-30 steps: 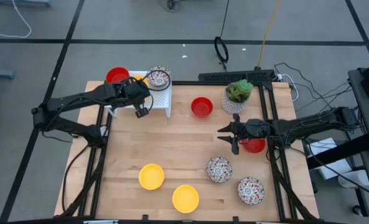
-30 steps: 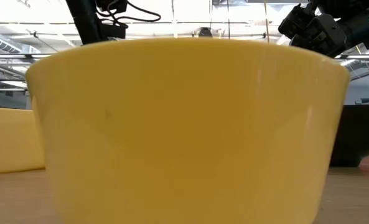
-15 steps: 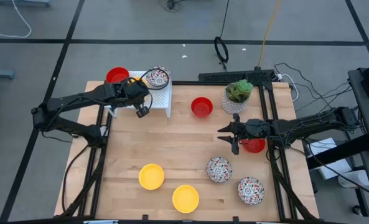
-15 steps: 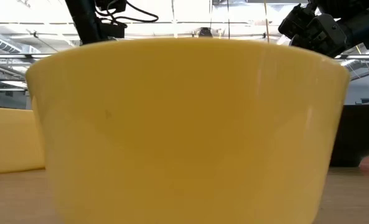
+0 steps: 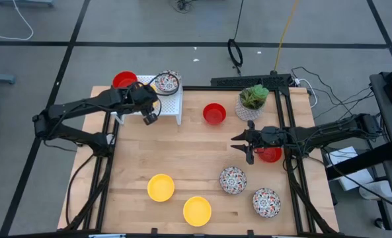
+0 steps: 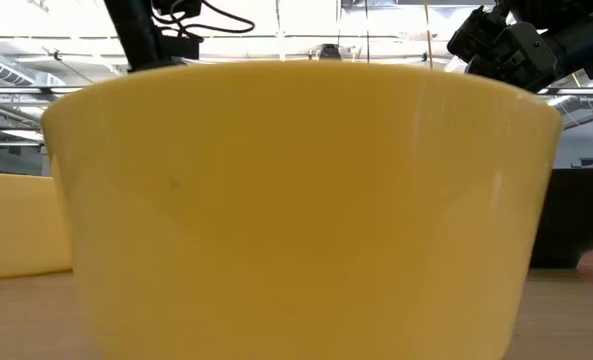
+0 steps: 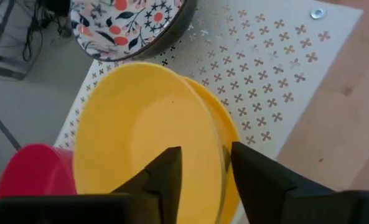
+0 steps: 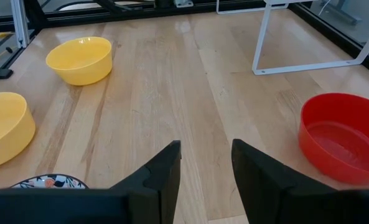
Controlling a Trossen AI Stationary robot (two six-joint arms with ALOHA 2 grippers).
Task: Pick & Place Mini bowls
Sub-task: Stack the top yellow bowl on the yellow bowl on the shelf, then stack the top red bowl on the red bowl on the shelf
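The left gripper [image 7: 206, 171] hangs over the white perforated metal rack [image 7: 265, 68], its fingers parted narrowly astride the rim of two stacked plain yellow bowls [image 7: 147, 149] beside a speckled white bowl [image 7: 125, 22] and a red bowl [image 7: 32, 177]. The right gripper [image 8: 206, 168] waits open above the wooden table [image 8: 172, 81].

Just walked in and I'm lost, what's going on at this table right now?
Mini bowls are being stacked on the white rack. The left claw sits open astride the rim of the top yellow bowl, beside a speckled bowl and a red bowl. The right claw waits, open, over the table.
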